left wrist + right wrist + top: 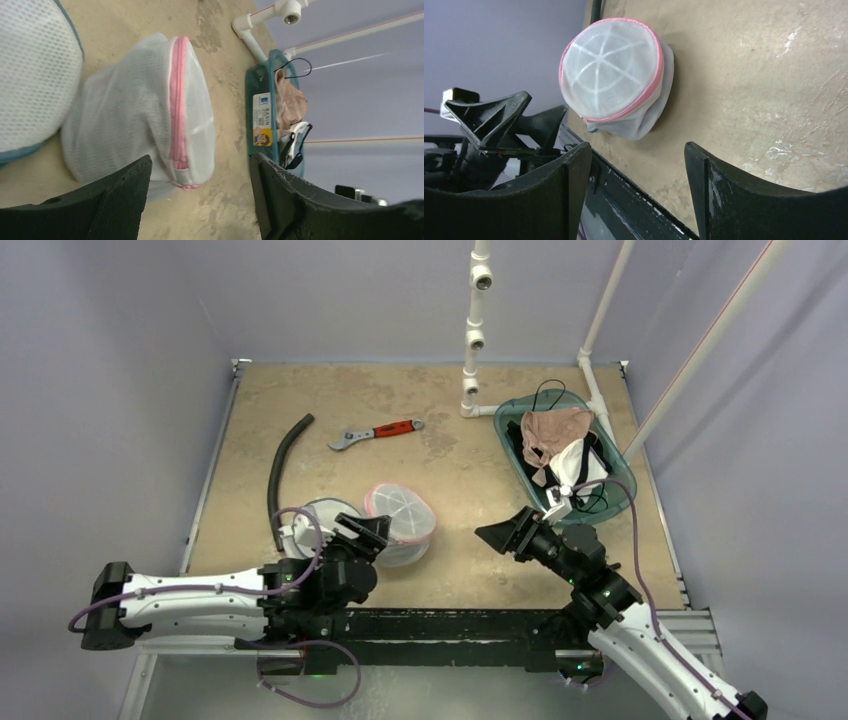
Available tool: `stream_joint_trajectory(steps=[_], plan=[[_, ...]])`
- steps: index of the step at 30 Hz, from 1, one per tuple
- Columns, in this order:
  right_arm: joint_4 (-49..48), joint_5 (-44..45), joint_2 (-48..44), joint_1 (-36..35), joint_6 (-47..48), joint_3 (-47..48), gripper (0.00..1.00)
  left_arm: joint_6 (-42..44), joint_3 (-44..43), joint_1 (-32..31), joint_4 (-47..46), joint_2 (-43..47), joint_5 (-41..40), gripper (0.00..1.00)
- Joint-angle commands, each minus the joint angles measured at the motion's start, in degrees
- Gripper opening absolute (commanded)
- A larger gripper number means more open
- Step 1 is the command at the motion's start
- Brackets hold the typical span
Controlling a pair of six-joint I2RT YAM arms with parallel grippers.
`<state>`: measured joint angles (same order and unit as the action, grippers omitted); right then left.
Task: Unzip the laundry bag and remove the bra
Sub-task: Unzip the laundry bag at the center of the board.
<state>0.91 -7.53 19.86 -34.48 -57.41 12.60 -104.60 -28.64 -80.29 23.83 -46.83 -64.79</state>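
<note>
The laundry bag [400, 522], a domed white mesh pouch edged in pink, lies on the table near its front edge, between the two arms and closer to the left one. Its pink zipper [176, 100] runs along the rim and looks done up along the stretch the left wrist view shows. The slider cannot be picked out, and the mesh is too cloudy to tell whether the bra is inside. The left gripper [365, 532] sits just beside the bag with its jaws spread and nothing between them. The right gripper [503, 533] is likewise wide open and empty, facing the bag from a little way off. A second mesh bag [322, 510] lies just behind the left gripper, and a teal basin [505, 455] of garments stands well apart to the right. The main risk is that the bag is light and unpinned, so a pull on the zip by one gripper would likely drag the whole pouch unless the other holds the rim. A pinch could also catch mesh rather than the slider, or nudge the pouch off the near edge.
</note>
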Motion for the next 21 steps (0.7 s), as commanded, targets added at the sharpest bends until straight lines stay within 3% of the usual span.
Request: stream_joint_trajectory(steps=[1,4,9,13,16,21], plan=[[-0.41,-5.25,0.42,-0.11,3.47,1.44,0.71,13.14,-6.66,-0.22,15.79,5.63,2.41,0.73],[-6.82,-10.35,3.87,-0.15,4.06,-0.59,0.71,24.71,-10.31,-0.18,16.80,8.20,2.46,0.84],[-14.71,-14.12,11.39,-0.74,4.62,-0.79,0.70,41.99,-14.73,2.25,10.08,10.49,7.96,0.87],[-16.07,-11.00,15.42,-3.56,5.95,1.86,0.70,51.30,-19.50,14.79,8.05,3.53,27.24,0.87],[-17.19,-8.04,18.20,-6.37,6.80,3.66,0.70,53.43,-20.70,26.52,8.38,-3.21,42.85,0.84],[-19.96,-4.56,21.37,-9.82,6.76,4.59,0.70,50.76,-17.92,33.09,8.16,-1.25,44.33,0.76]])
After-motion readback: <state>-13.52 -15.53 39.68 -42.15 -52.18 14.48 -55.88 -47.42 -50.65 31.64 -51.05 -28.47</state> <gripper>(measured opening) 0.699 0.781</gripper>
